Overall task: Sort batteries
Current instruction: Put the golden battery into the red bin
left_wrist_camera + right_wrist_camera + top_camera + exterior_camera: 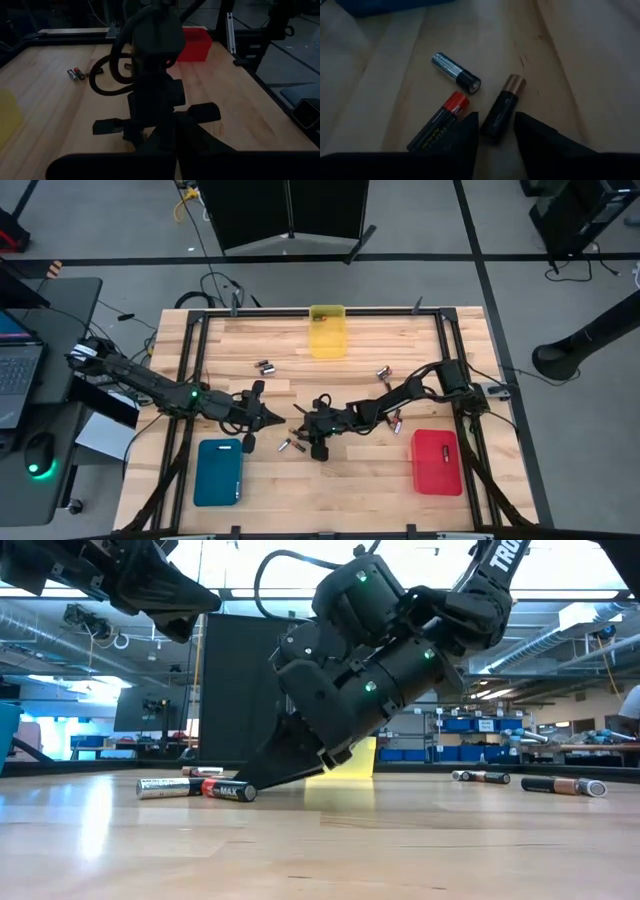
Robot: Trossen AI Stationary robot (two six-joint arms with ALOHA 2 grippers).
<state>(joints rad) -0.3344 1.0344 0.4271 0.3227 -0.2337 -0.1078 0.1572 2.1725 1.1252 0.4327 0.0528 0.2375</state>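
Three small batteries lie on the wooden table in the right wrist view: a silver-and-black one (456,73), a black-and-red one (437,127) and a black copper-tipped one (502,112). My right gripper (496,131) is open and tipped down to the table. Its fingers stand on either side of the copper-tipped battery's dark end with small gaps. In the low view its fingertip (268,776) sits just beside the red battery (230,790). My left gripper (265,418) hovers raised, left of the right gripper (303,437). More batteries (265,366) (383,372) lie scattered.
A yellow tray (327,330) stands at the far edge. A blue tray (219,472) is near left and a red tray (437,462) near right. Further batteries (480,777) (563,785) lie beyond the right gripper. The two arms are close together at mid-table.
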